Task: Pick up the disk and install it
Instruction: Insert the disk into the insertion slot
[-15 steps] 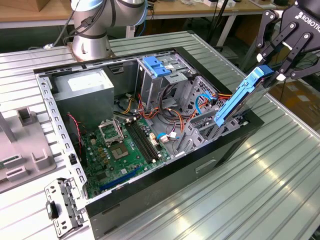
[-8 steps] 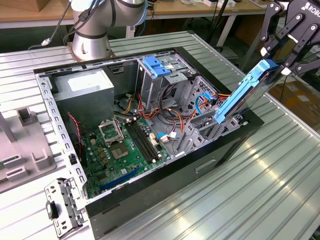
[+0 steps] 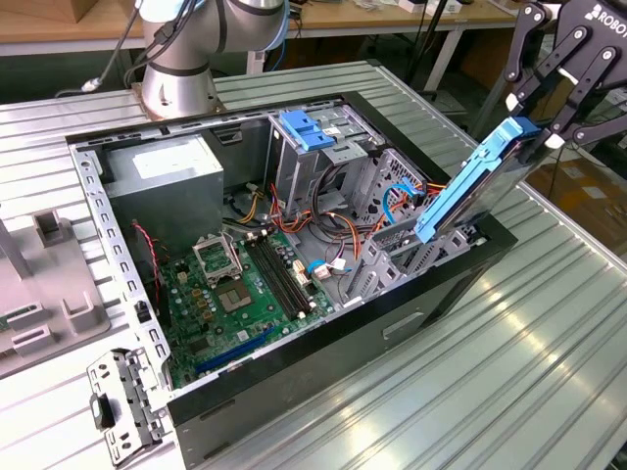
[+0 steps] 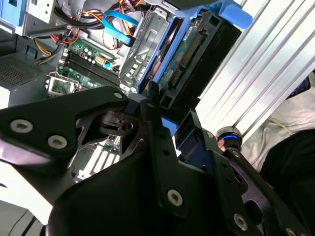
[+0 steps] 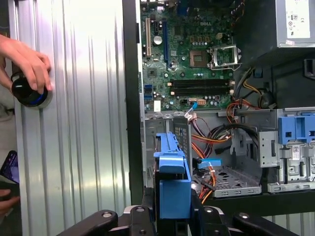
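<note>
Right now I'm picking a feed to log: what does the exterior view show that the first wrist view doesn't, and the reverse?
Exterior view: the arm's base behind the case, a loose metal bracket on the table, and the disk leaning steeply into the case. First wrist view: a person's hand on a round black object on the table. Both: the gripper clamped on the disk's upper end, the motherboard and the blue bracket.
</note>
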Motion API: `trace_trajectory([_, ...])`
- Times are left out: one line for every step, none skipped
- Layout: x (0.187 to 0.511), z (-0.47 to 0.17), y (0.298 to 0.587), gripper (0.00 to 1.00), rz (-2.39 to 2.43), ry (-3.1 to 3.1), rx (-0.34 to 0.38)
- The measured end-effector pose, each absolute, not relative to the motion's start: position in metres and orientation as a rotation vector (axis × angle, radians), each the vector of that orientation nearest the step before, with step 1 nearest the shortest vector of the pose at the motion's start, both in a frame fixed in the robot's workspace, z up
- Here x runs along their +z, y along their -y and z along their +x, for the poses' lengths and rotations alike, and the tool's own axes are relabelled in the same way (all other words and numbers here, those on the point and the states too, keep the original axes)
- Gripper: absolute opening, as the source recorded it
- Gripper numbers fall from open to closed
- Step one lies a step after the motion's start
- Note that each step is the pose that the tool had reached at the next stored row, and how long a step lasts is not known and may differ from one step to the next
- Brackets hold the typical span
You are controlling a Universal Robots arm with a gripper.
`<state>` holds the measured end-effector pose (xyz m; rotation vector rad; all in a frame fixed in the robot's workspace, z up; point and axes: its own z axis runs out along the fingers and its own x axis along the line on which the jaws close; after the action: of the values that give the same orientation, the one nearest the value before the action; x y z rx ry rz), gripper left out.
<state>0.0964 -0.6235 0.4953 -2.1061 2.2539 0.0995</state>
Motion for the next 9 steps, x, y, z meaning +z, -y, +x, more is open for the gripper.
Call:
trace_trajectory([0.4953, 0.0950, 0.6235, 0.37, -2.097, -2.262, 0.099])
trace_trajectory([0.4953, 0.0942, 0.6236, 0.37, -2.095, -2.264, 0.099])
trace_trajectory([0.4953, 0.0942, 0.6235, 0.37, -2.095, -2.264, 0.099])
trace_trajectory([0.4952, 0.0942, 0.6235, 0.37, -2.094, -2.264, 0.099])
trace_trajectory([0.4953, 0.0941, 0.6235, 0.37, -2.094, -2.265, 0.099])
trace_trajectory([0.4952, 0.0936, 0.6235, 0.37, -2.094, -2.265, 0.099])
trace_trajectory([0.4950, 0.0925, 0.6234, 0.37, -2.094, -2.265, 0.099])
trace_trajectory([0.4949, 0.0913, 0.6233, 0.37, -2.094, -2.265, 0.099])
trace_trajectory([0.4945, 0.0898, 0.6233, 0.37, -2.094, -2.264, 0.099])
